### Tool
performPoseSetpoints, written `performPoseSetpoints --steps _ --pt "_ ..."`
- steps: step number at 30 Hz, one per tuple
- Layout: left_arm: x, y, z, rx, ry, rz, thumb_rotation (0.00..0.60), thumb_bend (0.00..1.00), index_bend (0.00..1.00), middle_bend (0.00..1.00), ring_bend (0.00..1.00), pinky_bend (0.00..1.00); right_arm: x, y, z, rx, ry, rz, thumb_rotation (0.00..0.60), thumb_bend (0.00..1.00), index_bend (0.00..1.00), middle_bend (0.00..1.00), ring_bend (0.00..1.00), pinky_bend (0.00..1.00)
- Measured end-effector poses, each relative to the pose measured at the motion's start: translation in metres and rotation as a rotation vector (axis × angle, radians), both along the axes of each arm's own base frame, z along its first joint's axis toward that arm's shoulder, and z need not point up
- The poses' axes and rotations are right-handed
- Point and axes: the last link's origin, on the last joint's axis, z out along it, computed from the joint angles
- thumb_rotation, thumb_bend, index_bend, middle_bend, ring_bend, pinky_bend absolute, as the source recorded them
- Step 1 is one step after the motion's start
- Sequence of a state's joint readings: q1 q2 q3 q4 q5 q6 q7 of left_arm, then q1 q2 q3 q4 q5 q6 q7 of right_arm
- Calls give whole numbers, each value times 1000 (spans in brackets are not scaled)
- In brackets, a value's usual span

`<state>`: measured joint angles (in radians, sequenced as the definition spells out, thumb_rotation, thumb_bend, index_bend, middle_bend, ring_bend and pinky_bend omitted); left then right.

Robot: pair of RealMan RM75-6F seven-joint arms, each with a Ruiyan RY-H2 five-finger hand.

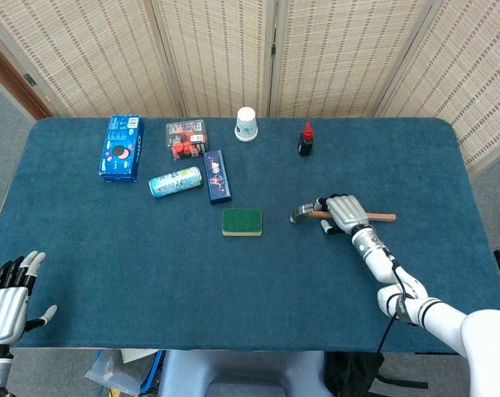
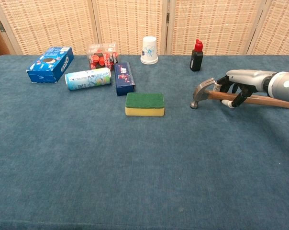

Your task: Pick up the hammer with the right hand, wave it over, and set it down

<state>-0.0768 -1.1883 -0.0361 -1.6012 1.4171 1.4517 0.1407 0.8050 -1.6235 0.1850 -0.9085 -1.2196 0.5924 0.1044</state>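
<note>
Head view looks steeply down; chest view low, both sharing the table [image 1: 233, 289].
</note>
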Motion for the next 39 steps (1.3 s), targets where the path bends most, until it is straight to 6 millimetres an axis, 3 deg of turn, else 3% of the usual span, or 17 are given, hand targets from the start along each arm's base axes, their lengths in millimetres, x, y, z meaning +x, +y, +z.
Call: performPoseSetpoints --steps 27,39 --pt "-7 1 -3 -6 -1 24 600 197 0 0 20 0 2 1 -3 18 3 -10 600 570 406 444 304 274" --pt "-11 0 -5 -17 1 44 600 197 0 0 20 0 1 1 -5 33 4 -20 600 690 519 540 421 381"
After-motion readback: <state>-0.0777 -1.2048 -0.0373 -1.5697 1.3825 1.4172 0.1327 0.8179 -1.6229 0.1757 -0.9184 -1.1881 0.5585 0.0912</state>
